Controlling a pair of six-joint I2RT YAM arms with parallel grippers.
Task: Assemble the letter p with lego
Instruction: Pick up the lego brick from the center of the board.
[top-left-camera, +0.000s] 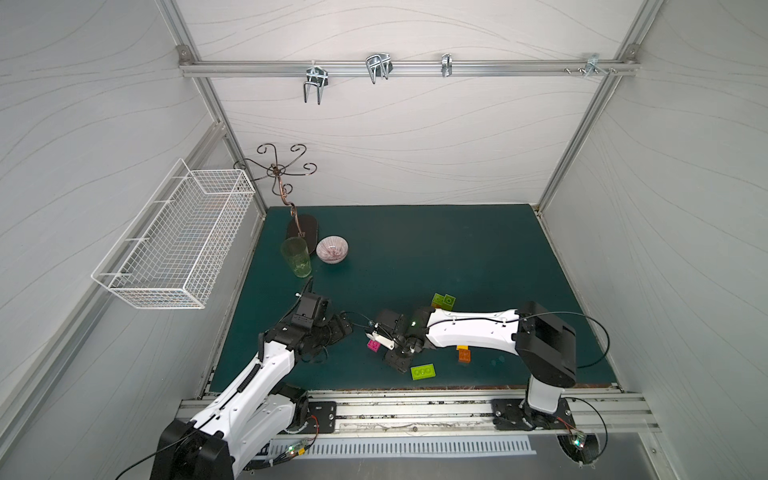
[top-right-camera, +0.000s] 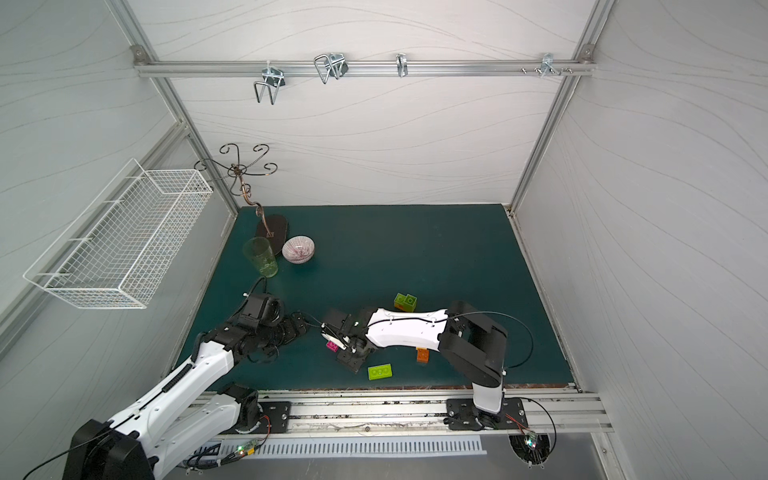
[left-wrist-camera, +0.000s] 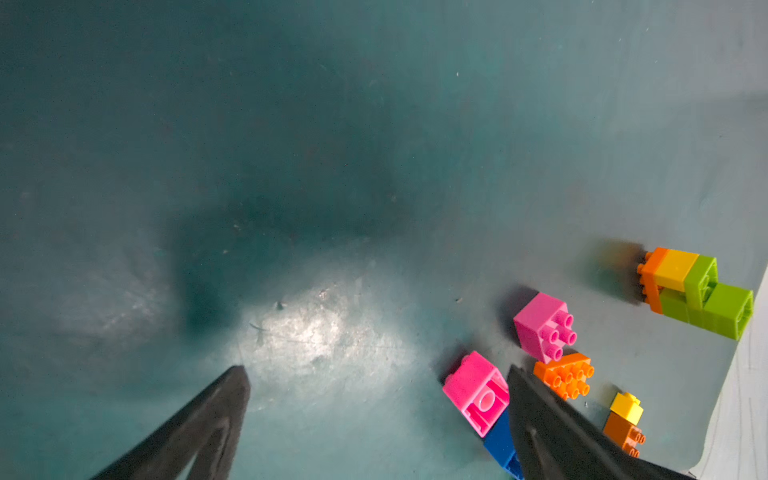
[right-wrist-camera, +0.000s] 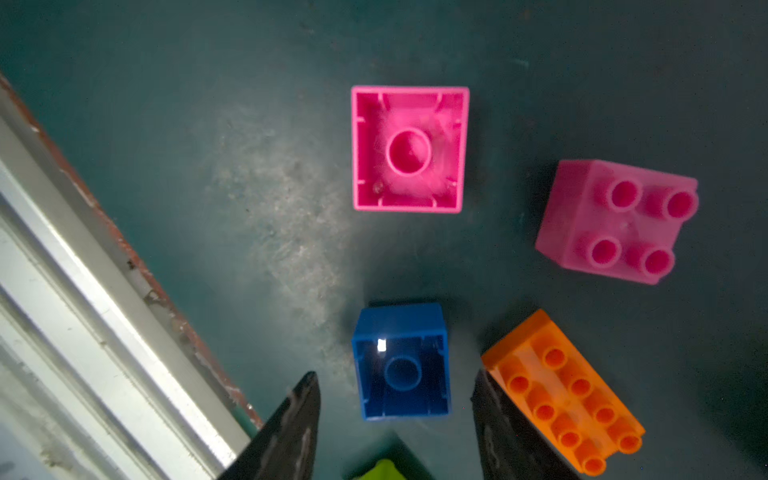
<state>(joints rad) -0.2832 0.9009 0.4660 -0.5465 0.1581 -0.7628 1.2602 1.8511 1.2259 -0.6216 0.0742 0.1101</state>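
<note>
The right gripper (right-wrist-camera: 395, 374) is held spread astride a blue brick (right-wrist-camera: 402, 361), untouched; the left gripper (left-wrist-camera: 376, 368) is spread wide

1. No writing, number, brand or sign can be read in any view.
2. The lego (right-wrist-camera: 409, 149) seen close in the wrist views shows only plain coloured plastic. The stud tops are too blurred to tell whether any mark is moulded on them.
3. The white arm shell (top-left-camera: 469, 330) in a top view shows only small dark specks, too small to tell as print.
</note>
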